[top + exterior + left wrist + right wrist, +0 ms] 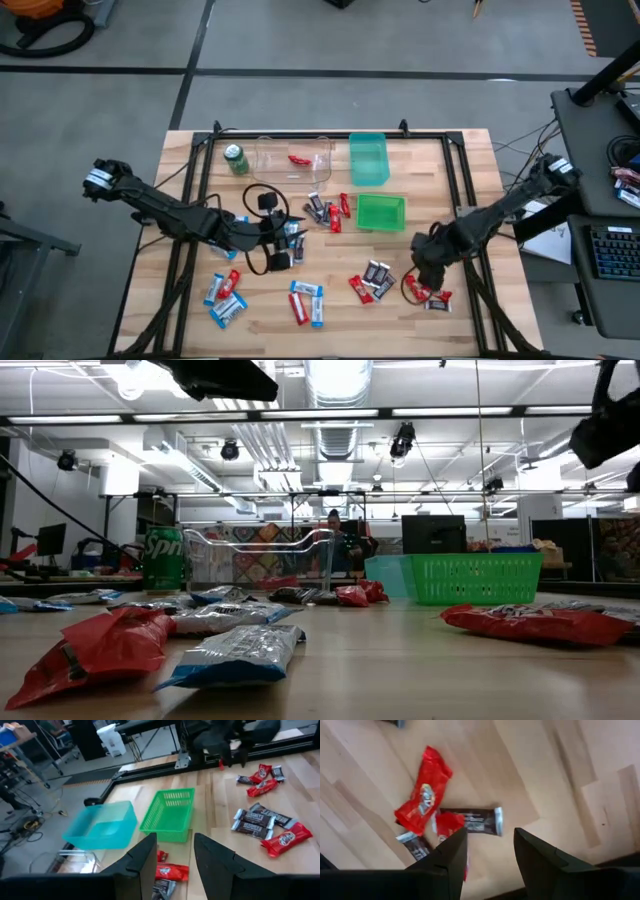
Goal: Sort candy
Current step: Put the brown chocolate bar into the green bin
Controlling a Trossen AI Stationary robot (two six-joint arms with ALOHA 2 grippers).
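The left gripper (283,243) hovers at centre-left of the high view, jaws open and empty, above blue-and-white and dark candy (293,238). The right gripper (425,272) hangs at lower right over red and dark bars (422,795), jaws parted and empty. The clear bin (292,160) holds one red bar (298,158). The teal bin (368,158) and green basket (381,212) are empty. Remaining candy lies scattered on the counter (340,320).

I see bare table (340,335) along the near edge; candy (376,282), baskets (381,212) and can (236,160) crowd the middle.
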